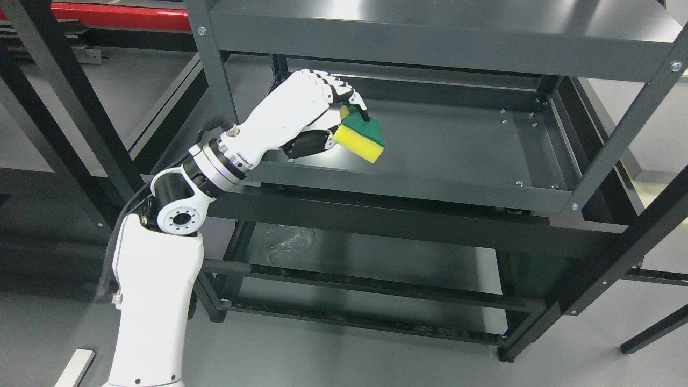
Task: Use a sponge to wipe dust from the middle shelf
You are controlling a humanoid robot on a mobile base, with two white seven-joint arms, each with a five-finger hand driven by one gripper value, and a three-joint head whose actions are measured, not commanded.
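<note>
My left hand (336, 115) reaches in from the lower left over the left part of the dark grey middle shelf (457, 145). Its fingers are curled around a yellow sponge with a green scouring side (361, 138). The sponge is tilted, yellow side toward me, and is held at or just above the shelf surface near its front left; contact cannot be told. The right arm does not show.
The top shelf (441, 27) overhangs the middle one. Upright posts stand at the front left (217, 80) and front right (618, 145). A lower shelf (376, 258) lies beneath. Another dark rack frame (64, 97) stands to the left.
</note>
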